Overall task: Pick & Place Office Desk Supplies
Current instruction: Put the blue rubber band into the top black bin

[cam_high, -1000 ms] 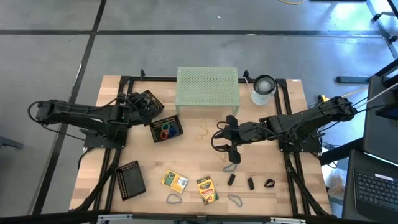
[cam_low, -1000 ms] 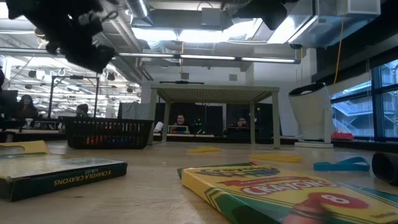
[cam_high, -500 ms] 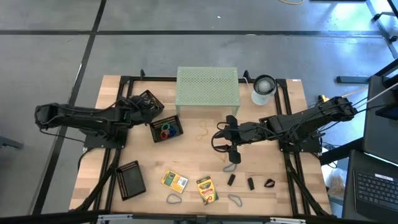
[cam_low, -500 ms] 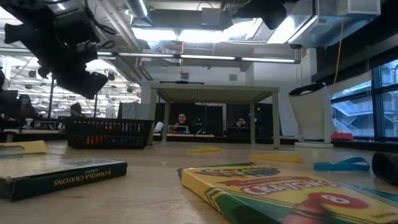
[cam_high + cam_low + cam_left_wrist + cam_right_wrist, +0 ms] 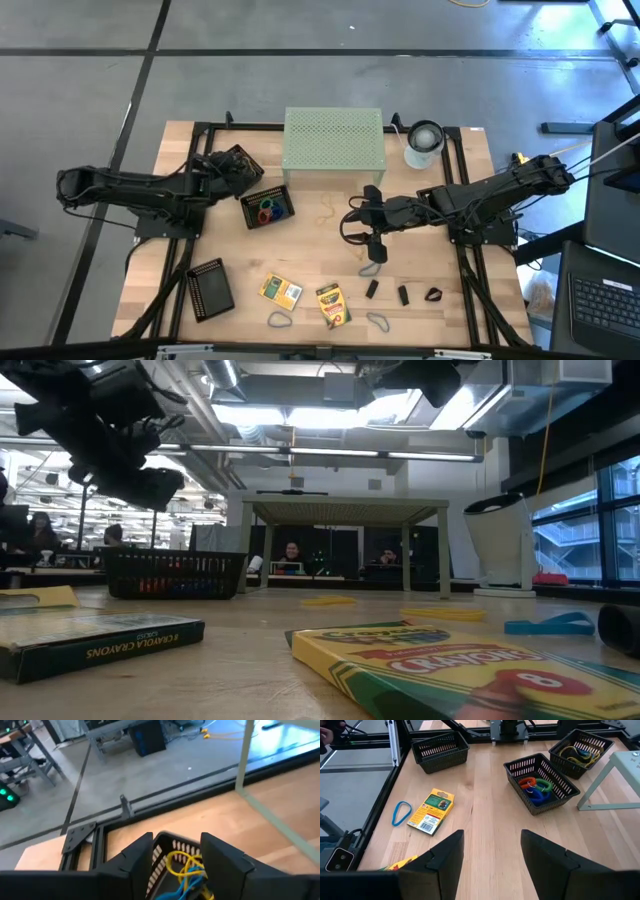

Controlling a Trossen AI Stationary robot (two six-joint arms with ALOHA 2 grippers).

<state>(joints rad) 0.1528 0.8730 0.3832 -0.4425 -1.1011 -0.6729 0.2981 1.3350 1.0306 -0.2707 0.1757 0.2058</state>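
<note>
- While the left tool (image 5: 236,165) hangs over the rear black mesh tray (image 5: 237,160) at the surface's left back, its two fingers (image 5: 141,854) stand apart with nothing between them; yellow and blue rubber-band loops (image 5: 184,866) lie in that tray right under the gap.
- Just beside it, toward the front, a second mesh tray (image 5: 266,206) holds red, green and blue loops (image 5: 268,209); a third mesh tray (image 5: 209,288) sits near the left front edge.
- Over the middle of the wooden surface (image 5: 320,250), the right tool (image 5: 372,222) hovers with its fingers (image 5: 451,851) half open and holding nothing.
- A grey loop (image 5: 372,269) lies on the surface just in front of the right tool, and a tan loop (image 5: 326,209) lies to its left, near the pale green riser (image 5: 334,140).
- Farther forward lie three small black objects (image 5: 402,294), apart from one another.
- Two yellow-green crayon boxes (image 5: 281,290) and (image 5: 333,304) lie side by side near the front edge, well apart from both tools, with a grey loop (image 5: 279,320) and another (image 5: 378,321) beside them.
- A white-grey cylinder (image 5: 423,144) stands at the back right, next to the riser.
</note>
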